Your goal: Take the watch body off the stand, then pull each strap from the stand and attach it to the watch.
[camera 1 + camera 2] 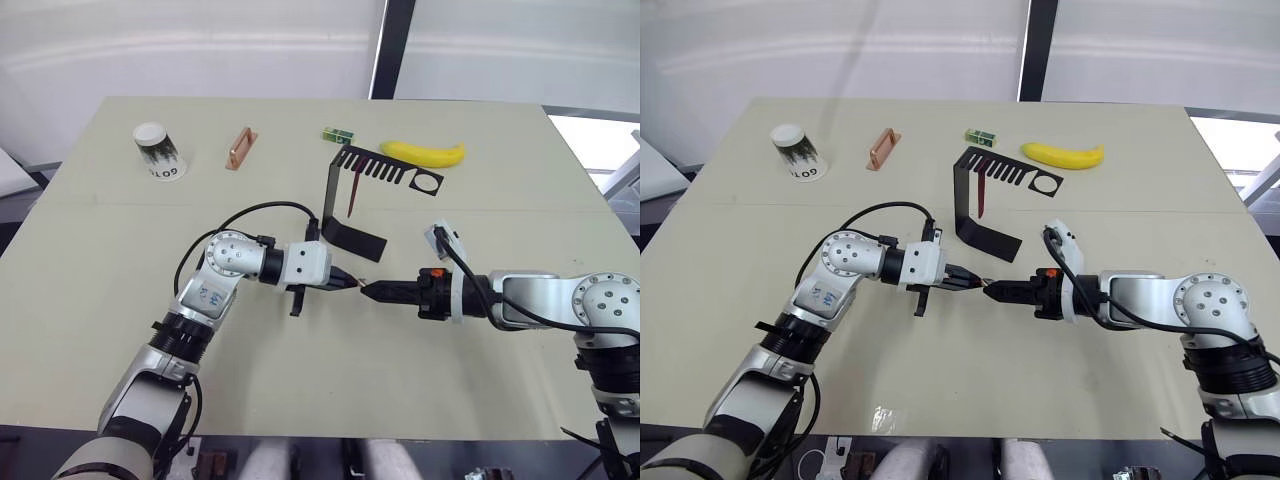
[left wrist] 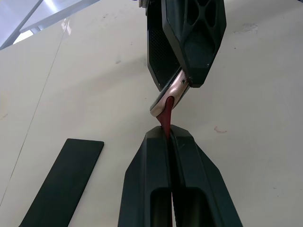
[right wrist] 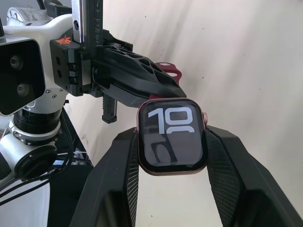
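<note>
Over the table's middle, my left gripper (image 1: 348, 284) is shut on a dark red strap (image 2: 165, 119). The strap's end meets the edge of the watch body (image 3: 172, 135). My right gripper (image 1: 368, 291) is shut on the watch body, whose dark screen shows in the right wrist view. The two grippers point tip to tip just in front of the black stand (image 1: 330, 195). A second dark red strap (image 1: 354, 194) hangs from the stand's slotted top arm (image 1: 385, 165).
At the back of the table lie a paper cup (image 1: 158, 151), a copper-coloured bar (image 1: 239, 148), a small green block (image 1: 337, 133) and a banana (image 1: 425, 153). The stand's flat foot (image 1: 356, 239) is close behind the grippers.
</note>
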